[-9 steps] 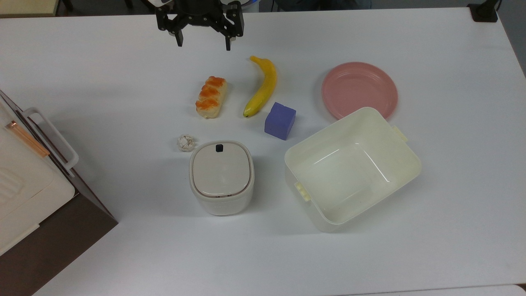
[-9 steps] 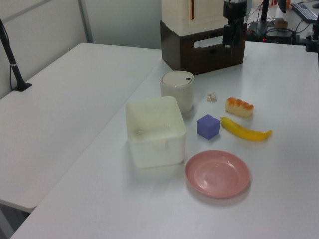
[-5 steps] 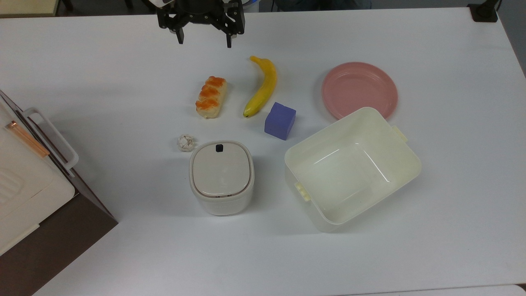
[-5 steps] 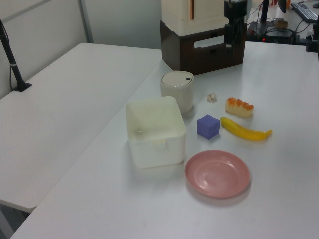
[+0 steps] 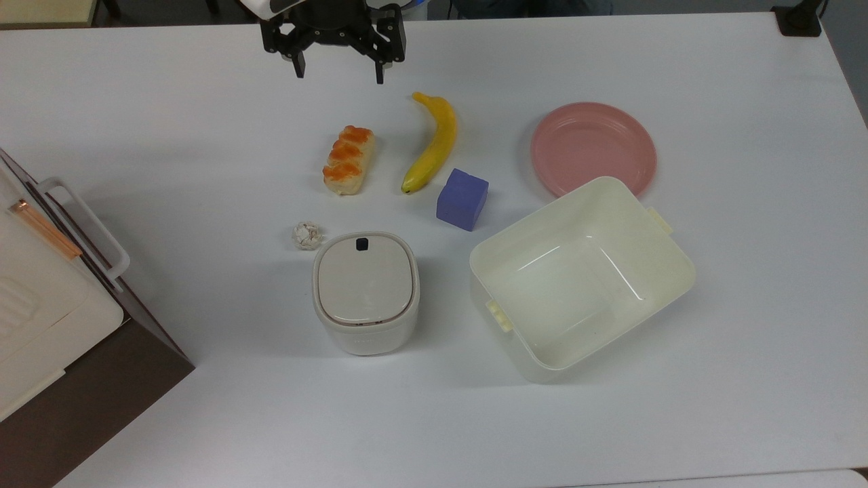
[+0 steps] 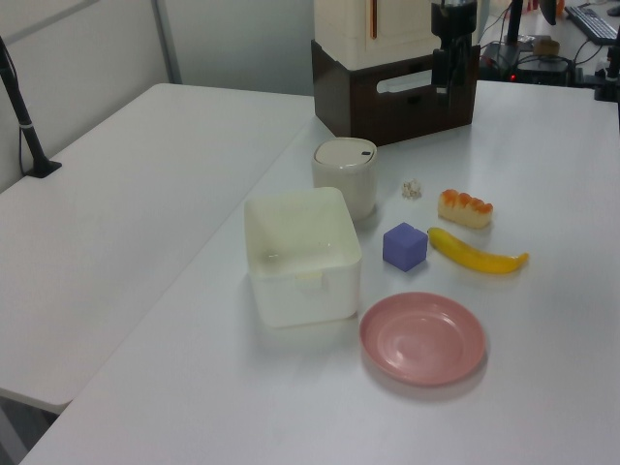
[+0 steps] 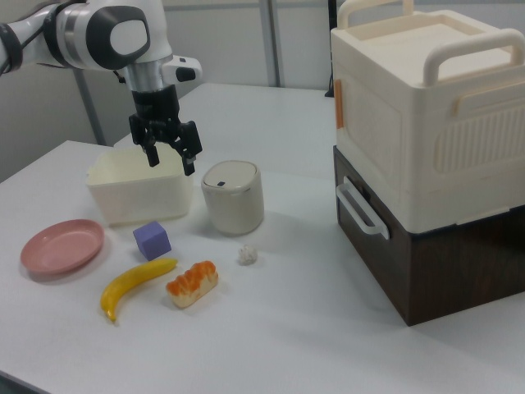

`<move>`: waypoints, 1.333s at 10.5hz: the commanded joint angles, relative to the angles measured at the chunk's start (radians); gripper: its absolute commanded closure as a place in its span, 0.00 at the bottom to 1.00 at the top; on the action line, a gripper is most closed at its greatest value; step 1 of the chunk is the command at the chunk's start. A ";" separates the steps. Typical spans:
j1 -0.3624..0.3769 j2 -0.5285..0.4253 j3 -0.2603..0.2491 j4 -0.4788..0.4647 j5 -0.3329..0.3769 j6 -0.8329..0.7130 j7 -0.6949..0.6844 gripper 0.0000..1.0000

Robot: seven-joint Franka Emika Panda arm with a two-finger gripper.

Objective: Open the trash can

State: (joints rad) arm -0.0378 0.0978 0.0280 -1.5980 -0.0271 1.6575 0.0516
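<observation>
The desk [image 5: 135,122] carries everything. Step in hand, as I judge it: approach, nothing touched yet. The pincer [image 5: 337,68] hangs above the desk's far edge in the top view, fingers apart and holding nothing, well away from the trash can.

Largest container: the cream tub [image 5: 582,278], lidless and empty, just beside the trash can on the top view's right.

The pink plate [image 5: 593,146] sits behind the tub w/ nothing on it.

The trash can [image 5: 365,293] stands mid-desk, lid [image 5: 366,276] flat and shut, so contents can't be told. Its black button [image 5: 361,242] sits at the lid edge facing the pincer (likely the release).

Next move probably needs the pincer brought over the bread [image 5: 348,159] and down onto that button w/ one fingertip, missing the paper ball [image 5: 306,234] nearby.
</observation>
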 commanded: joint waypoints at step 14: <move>0.027 0.059 -0.014 0.026 -0.013 0.085 -0.018 0.52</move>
State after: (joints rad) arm -0.0325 0.1394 0.0281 -1.5854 -0.0272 1.7149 0.0491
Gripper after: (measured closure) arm 0.463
